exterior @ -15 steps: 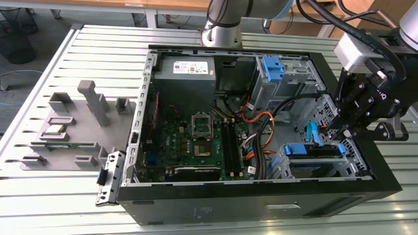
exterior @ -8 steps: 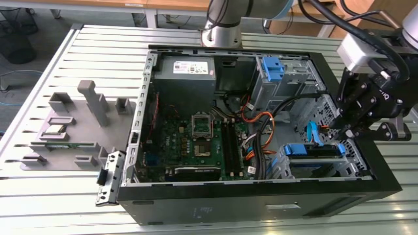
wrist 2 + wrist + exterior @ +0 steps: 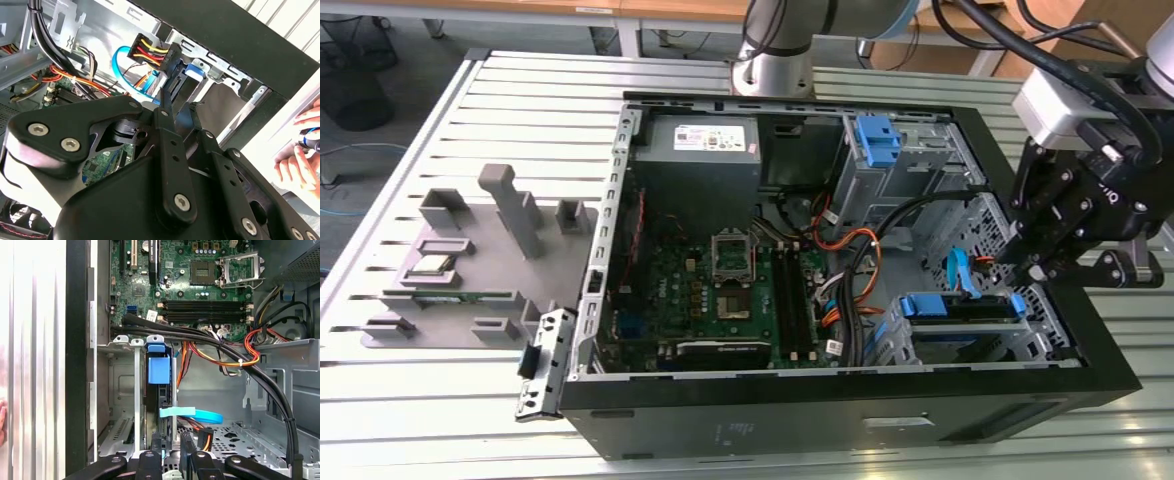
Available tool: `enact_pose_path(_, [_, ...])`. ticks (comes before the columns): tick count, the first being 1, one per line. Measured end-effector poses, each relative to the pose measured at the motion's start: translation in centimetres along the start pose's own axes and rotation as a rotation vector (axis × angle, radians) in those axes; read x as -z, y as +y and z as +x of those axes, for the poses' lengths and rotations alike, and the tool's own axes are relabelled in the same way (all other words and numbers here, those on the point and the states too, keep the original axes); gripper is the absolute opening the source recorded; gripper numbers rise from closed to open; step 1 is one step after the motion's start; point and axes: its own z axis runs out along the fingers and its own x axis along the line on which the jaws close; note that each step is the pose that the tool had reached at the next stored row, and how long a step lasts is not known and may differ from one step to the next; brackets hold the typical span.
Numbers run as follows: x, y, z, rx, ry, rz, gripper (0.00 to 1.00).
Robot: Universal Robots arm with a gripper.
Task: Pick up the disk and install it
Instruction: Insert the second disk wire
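The disk (image 3: 961, 306), with its blue bracket, sits inside the lower drive bay of the open computer case (image 3: 854, 410), near the exterior view's right. In the first wrist view the disk (image 3: 159, 390) stands edge-on in the metal bay, blue tab toward the motherboard. My gripper (image 3: 1045, 268) hovers over the case's right rim, just beside and above the disk's end. Its fingers (image 3: 156, 456) stand a narrow gap apart with nothing between them, so the gripper (image 3: 171, 452) is open. In the second wrist view the gripper (image 3: 179, 99) points toward a cable plug (image 3: 152, 50).
A bare blue bracket (image 3: 877, 140) sits in the upper bay beside the grey power supply (image 3: 698, 140). Black and orange cables (image 3: 881, 240) cross between motherboard (image 3: 720, 280) and bays. A grey parts fixture (image 3: 467, 260) lies left of the case. A person's hand (image 3: 300, 155) rests outside the case wall.
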Motion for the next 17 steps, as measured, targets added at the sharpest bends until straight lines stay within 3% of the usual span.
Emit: enact_pose_path(17, [-0.09, -0.73, -0.25, 0.0, -0.0001, -0.0001, 0.29])
